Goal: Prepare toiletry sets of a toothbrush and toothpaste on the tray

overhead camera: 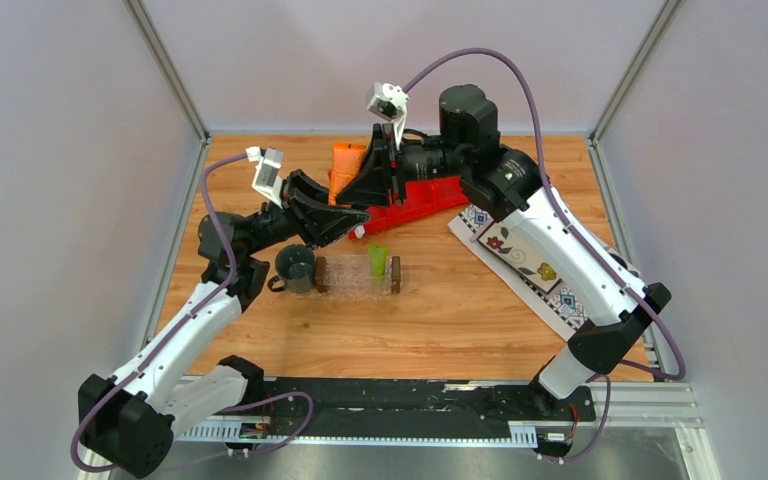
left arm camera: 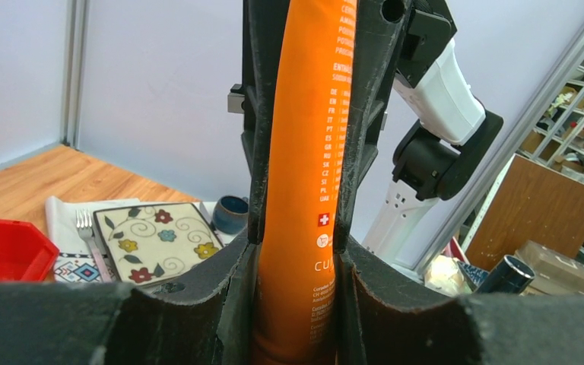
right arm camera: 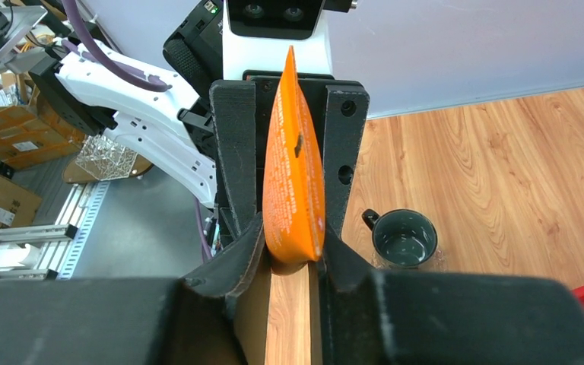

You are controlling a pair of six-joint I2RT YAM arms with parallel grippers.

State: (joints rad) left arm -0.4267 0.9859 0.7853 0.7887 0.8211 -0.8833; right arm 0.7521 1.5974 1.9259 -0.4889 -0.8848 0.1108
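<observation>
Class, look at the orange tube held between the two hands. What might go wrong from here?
1. The left hand and right hand both clamp the orange tube; if either pulls before one releases, it may twist, squash or drop.
2. The green tube sits in the tray beside the mug; a careless placement might knock them.

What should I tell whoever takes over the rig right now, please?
The left gripper is shut on the orange toothpaste. The right gripper is shut on the same tube's flat end, so both hold it off the table.
The green toothpaste lies on the tray; that part is done.
I cannot pick out the toothbrush.
Left to do: orange toothpaste and toothbrush onto the tray.
</observation>
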